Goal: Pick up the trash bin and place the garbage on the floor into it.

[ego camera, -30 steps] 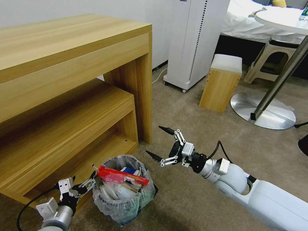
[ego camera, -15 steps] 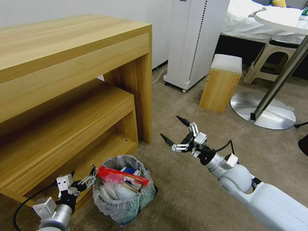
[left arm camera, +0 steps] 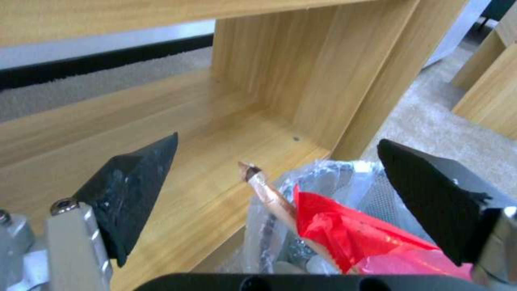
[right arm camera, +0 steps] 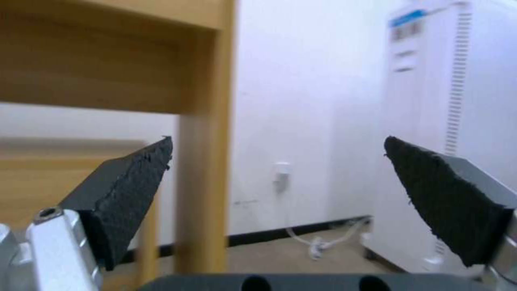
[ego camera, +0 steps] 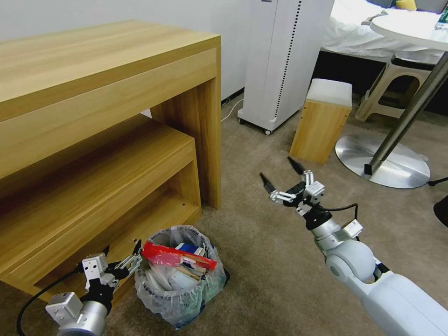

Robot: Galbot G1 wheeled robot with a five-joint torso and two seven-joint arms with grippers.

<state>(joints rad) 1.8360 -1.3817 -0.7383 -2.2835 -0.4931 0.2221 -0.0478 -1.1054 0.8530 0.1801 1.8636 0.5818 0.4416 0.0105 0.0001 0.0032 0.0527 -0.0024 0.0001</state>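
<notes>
Trash bin (ego camera: 179, 280) stands on the carpet (ego camera: 261, 261) at the foot of the wooden shelf unit (ego camera: 93, 154), just off its lower open corner; same spot as a second ago. Clear wrinkly liner (ego camera: 154, 298) drapes over the rim. Bin is full to the top: a red wrapper (ego camera: 175, 255) lies across the opening, a blue-white cup (ego camera: 189, 248) behind it, a wooden stick (ego camera: 189, 272) angled under the wrapper, pale and white items packed lower down, not individually identifiable. In the left wrist view the stick's tip (left arm camera: 250, 171) pokes up past the liner beside the wrapper (left arm camera: 345, 230).

Left gripper (ego camera: 122, 258) sits low beside the bin's rim on the shelf side, jaws spread wide, holding nothing; one fingertip is close to the liner, contact unclear. It has slipped slightly lower and outward since the earlier frames.

Right gripper (ego camera: 279, 171) has changed most: a second ago it hung just right of the bin; now it is swung away toward the small wooden stool (ego camera: 321, 120), well apart from the bin. Jaws wide open, empty.

Beyond: white tower appliance (ego camera: 284, 60), round table base (ego camera: 382, 161).
</notes>
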